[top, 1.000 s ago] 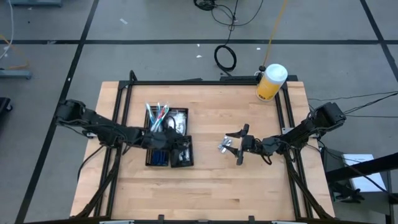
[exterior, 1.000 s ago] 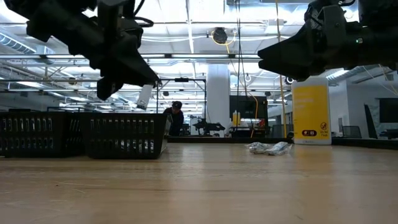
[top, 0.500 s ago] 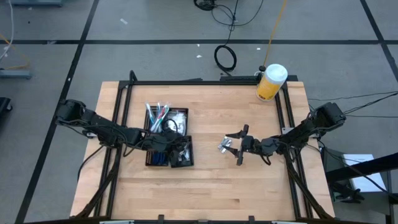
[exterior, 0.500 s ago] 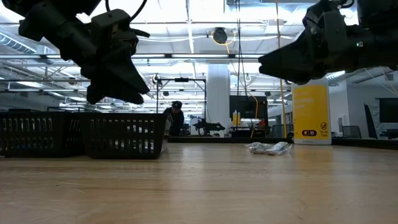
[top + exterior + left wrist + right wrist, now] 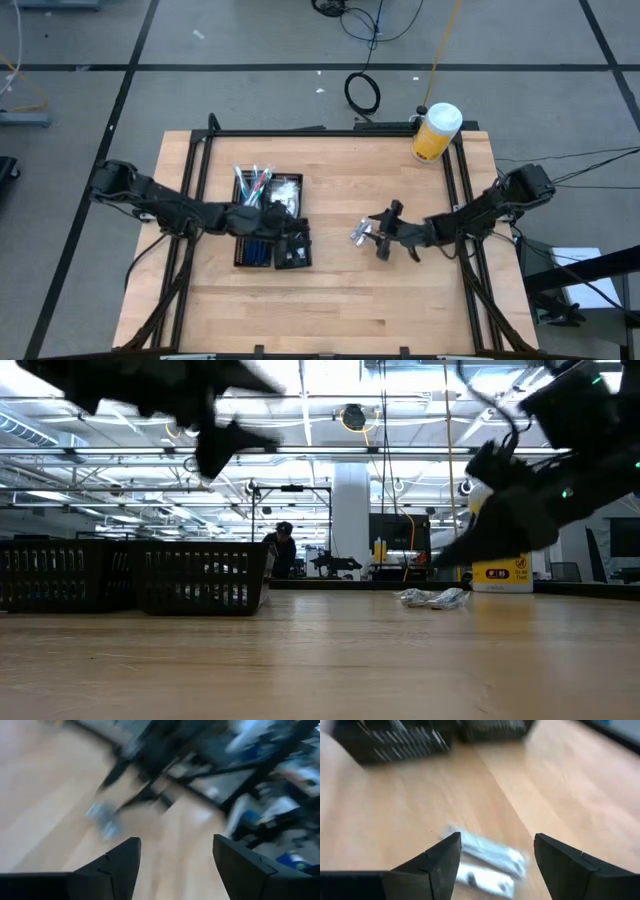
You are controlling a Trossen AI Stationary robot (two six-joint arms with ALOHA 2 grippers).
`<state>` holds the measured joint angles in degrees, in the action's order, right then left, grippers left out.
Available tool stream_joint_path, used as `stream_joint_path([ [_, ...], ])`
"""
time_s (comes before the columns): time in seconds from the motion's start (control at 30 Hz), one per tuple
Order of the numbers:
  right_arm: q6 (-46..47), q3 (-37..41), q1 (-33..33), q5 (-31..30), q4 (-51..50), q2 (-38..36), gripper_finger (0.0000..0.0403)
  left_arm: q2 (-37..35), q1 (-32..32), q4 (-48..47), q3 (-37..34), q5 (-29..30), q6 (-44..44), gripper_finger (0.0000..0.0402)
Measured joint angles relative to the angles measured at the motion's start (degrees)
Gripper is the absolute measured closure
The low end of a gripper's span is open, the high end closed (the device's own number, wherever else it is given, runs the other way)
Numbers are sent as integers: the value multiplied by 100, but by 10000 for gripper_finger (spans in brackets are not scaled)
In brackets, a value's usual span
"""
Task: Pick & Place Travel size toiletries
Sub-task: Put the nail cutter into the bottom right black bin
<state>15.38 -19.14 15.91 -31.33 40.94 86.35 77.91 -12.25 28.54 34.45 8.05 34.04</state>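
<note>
Bright even overhead light; both wrist views motion-blurred; low view arms backlit, smeared.

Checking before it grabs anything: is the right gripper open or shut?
Open. The right wrist view shows the right gripper with its dark fingers spread wide apart, the white-clear packets lying on the table between them.

trays [image 5: 271,247]: 2 | jar [image 5: 435,132]: 1 | loose packets [image 5: 362,234]: 2 | arms: 2

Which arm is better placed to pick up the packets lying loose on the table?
The right. Its gripper hangs open right beside the white-clear packets, which show between its fingers in the right wrist view. The left gripper, also open, is over a black tray, well away.
</note>
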Motion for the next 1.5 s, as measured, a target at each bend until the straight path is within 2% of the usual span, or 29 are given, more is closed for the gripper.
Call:
stream_joint_path([
  [0.1, 251, -142, -126, 15, -771, 0, 165, -9, 61, 534, 247, -275, -654, 156],
  [0.2, 379, -198, -189, 349, -1089, 0, 165, -9, 103, 601, 513, -306, -1292, 156],
  [0.33, 553, -198, -206, 1245, -1129, 0, 165, -9, 137, 616, 670, -300, -1750, 156],
  [0.5, 941, -204, -197, 2551, -1111, -5, 165, -9, 137, 134, 670, -295, -1701, 156],
  [0.6, 980, -209, -197, 2969, -1067, -7, 165, -7, 137, -126, 670, -281, -1681, 156],
  [0.77, 548, -209, -110, 2843, -1092, -7, 165, -7, 137, -227, 670, -97, -1569, 156],
  [1.07, 107, -200, -16, 1570, -1121, -2, 165, -4, 137, -221, 670, -94, -1576, 156],
  [1.5, -15, -200, 31, 1641, -810, 2, 165, -4, 137, -192, 670, -43, -1587, 156],
])
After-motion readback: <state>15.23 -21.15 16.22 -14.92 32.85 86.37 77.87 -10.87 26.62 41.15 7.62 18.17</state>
